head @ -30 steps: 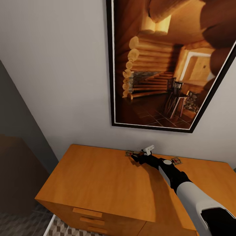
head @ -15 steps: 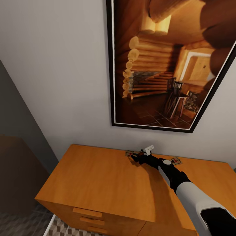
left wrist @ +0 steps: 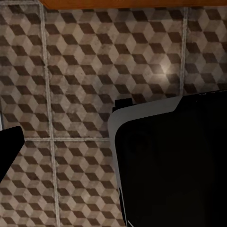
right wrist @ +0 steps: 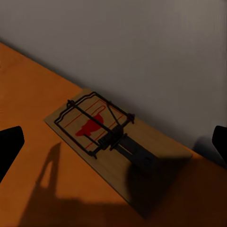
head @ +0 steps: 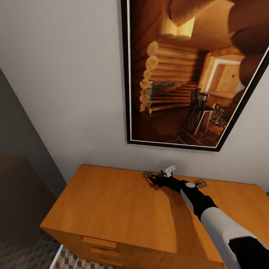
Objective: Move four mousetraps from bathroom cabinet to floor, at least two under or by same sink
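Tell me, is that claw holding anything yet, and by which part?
Nothing held. The right claw hangs open just short of a mousetrap lying flat on the cabinet, fingers wide apart.

You are looking down on the cabinet, an orange-brown wooden chest standing against the grey wall, drawer fronts with bar handles along its near face. Two mousetraps lie flat on its top, both close to the wall edge: one mousetrap near the middle of that edge, the other mousetrap further right. Your right wrist view shows a trap resting flat beside the wall. Below the cabinet lies the cube-patterned bathroom floor.
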### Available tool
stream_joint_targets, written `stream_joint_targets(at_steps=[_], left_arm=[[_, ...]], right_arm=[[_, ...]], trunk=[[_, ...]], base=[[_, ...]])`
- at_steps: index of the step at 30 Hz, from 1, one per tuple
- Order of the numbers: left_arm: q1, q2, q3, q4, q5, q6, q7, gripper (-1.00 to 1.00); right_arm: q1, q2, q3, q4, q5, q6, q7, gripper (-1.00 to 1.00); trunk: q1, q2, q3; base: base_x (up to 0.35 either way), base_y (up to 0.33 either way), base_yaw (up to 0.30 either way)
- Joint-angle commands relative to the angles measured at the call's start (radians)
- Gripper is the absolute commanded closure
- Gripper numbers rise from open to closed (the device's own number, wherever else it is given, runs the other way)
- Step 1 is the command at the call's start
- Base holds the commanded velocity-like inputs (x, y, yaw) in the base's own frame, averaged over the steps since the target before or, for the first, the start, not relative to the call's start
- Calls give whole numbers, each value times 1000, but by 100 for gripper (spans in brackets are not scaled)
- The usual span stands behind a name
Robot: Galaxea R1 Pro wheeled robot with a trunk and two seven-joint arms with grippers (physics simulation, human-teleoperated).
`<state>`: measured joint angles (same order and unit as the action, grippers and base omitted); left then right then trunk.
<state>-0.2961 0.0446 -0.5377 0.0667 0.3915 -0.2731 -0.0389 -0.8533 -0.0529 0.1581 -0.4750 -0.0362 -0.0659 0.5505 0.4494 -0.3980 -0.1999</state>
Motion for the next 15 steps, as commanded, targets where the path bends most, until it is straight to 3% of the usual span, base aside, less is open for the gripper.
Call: stream_joint_targets(at_steps=[1,15], left_arm=[[-1,-1,-8,4,10,-6,-4,-100],[-1,-1,-8,4,9,-6,-4,-100]], right_arm=[[-1,-1,6,1,-4,-5,0,-100],[-1,-1,6,3,-4,-4,-1,-100]], trunk=[[1,-2,-2],[1,-2,-2]], base=[[0,0,0],[0,0,0]])
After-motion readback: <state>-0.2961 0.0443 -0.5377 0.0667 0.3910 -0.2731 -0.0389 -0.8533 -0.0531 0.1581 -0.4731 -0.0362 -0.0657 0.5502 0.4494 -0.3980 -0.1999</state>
